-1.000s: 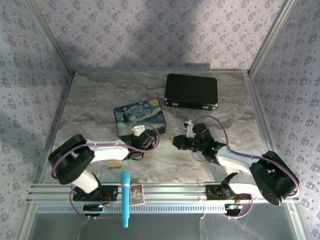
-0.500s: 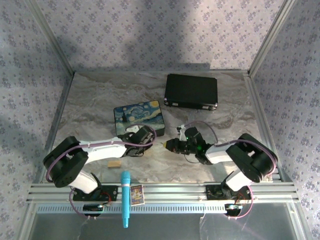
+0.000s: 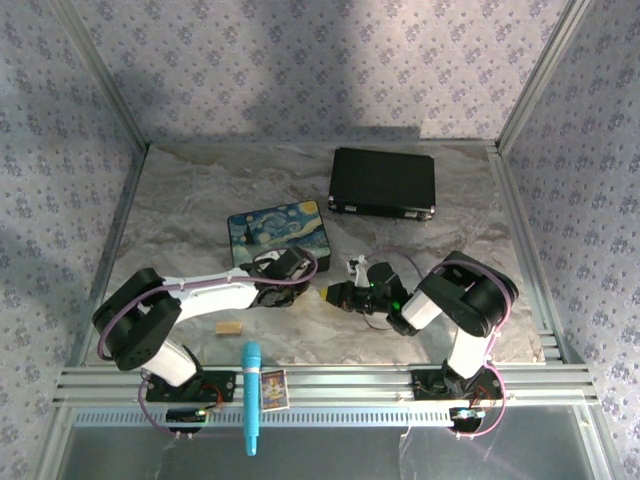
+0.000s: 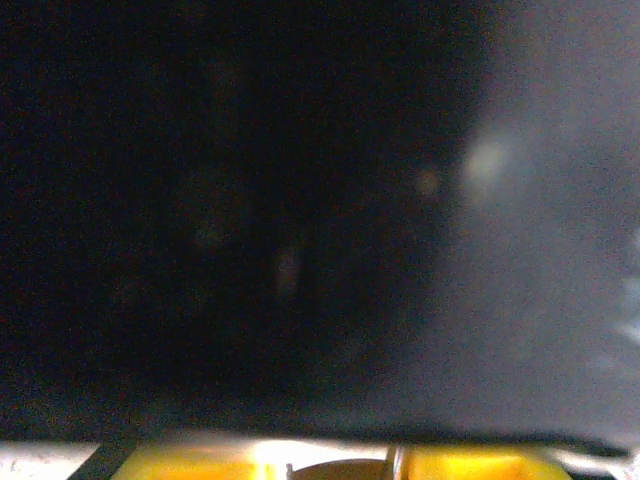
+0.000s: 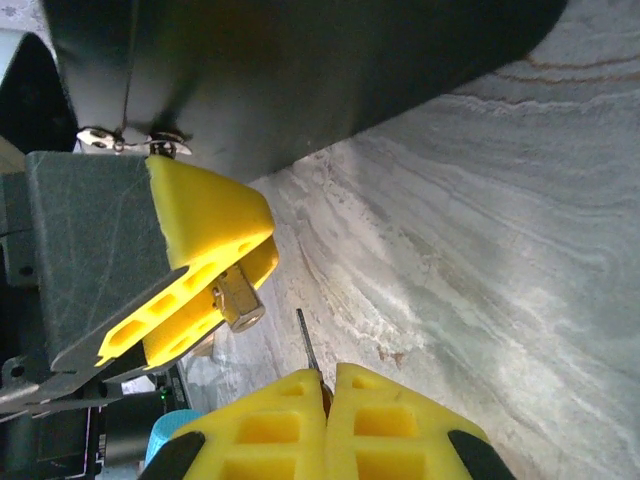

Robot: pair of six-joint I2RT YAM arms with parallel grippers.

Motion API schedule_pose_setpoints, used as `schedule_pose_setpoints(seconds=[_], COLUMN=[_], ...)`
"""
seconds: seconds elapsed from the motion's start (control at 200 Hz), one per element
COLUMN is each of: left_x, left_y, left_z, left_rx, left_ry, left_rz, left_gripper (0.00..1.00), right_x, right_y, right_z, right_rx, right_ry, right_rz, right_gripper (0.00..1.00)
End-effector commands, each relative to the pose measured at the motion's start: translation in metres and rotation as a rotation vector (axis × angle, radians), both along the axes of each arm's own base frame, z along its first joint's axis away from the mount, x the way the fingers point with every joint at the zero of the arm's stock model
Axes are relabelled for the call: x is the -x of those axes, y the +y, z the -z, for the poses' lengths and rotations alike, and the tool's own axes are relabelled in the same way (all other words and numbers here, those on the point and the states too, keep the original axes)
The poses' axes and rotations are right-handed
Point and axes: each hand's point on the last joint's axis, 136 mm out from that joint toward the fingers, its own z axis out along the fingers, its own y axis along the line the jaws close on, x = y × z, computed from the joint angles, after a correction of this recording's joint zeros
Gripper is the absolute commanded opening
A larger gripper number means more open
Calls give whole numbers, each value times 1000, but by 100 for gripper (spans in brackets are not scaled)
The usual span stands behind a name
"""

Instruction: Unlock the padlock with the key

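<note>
In the right wrist view, the left gripper (image 5: 232, 288) has its yellow fingers (image 5: 205, 225) shut on the tiny brass padlock (image 5: 238, 301), whose bottom end pokes out toward me. My right gripper (image 5: 328, 382) is shut on the key (image 5: 306, 346). The key's thin blade points up at the padlock, a short gap below and to the right of it. In the top view the left gripper (image 3: 296, 276) and the right gripper (image 3: 334, 294) meet tip to tip in front of the starry-night box (image 3: 280, 237). The left wrist view is dark and blurred, with yellow fingers (image 4: 200, 462) along its bottom edge.
A black case (image 3: 383, 182) lies at the back right. A small tan wooden block (image 3: 229, 327), a blue pen-like tool (image 3: 250, 395) and a small card (image 3: 273, 388) sit by the near edge. The box's dark side (image 5: 330, 70) looms just above both grippers.
The right gripper has slid left with the key, closing on the left gripper, and its elbow has folded up. The left gripper has edged slightly right.
</note>
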Motion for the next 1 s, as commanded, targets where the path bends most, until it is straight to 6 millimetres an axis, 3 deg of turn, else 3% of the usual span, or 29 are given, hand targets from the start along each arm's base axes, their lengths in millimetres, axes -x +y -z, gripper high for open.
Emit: schedule_pose_setpoints(seconds=[0.0,0.52,0.994], left_x=[0,-7,-5], left_y=[3,-11,-18], left_z=[5,4,8], left_rx=[24,84,109], left_ry=[65,84,101], left_rz=[-115,-149,-139], left_gripper=[12,10,10], right_x=[6,10,-8], right_y=[4,14,19], right_z=[-8,-8,-10], right_rx=[-40,-66,-91], right_ry=[-21,-25,-28], right_rz=[-28,-58,-15], right_gripper=[0,0,0])
